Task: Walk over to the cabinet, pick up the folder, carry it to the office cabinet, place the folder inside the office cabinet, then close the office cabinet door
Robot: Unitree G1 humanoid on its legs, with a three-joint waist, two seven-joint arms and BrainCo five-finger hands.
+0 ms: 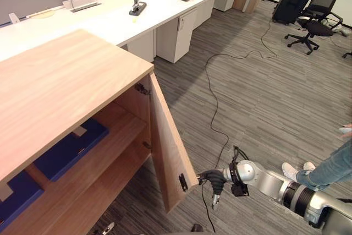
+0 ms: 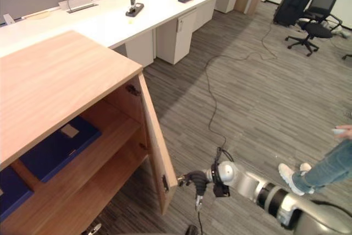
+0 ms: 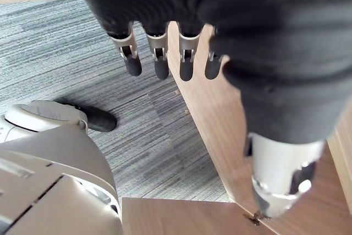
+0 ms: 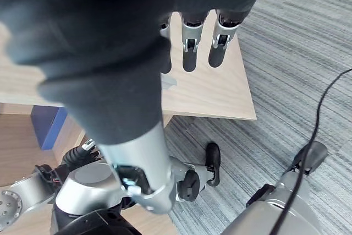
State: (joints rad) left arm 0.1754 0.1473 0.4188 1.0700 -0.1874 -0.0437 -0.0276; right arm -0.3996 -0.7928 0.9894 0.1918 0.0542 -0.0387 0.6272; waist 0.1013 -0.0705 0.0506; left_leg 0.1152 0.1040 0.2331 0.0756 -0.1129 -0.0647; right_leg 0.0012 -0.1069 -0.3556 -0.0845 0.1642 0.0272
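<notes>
Bright, even light fills the room, and the white surface (image 1: 110,17) behind the cabinet (image 1: 60,86) glares pale. The cabinet's inside lies in soft shade, with a faint shadow on the carpet (image 1: 264,92) beyond its open door (image 1: 170,152).

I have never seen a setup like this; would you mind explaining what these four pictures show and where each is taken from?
This is a humanoid robot with two arms and fingered hands. The two wide pictures come from cameras in its head, looking down; the two close ones from a camera on each wrist, looking along the fingers. Before it stands a wooden office cabinet, door open, with blue folders lying on its shelf. The right hand, fingers straight, reaches the door's free edge; whether it touches is unclear. The left hand hangs open over the carpet by the cabinet. Neither holds anything. A person's legs show at the right.
</notes>
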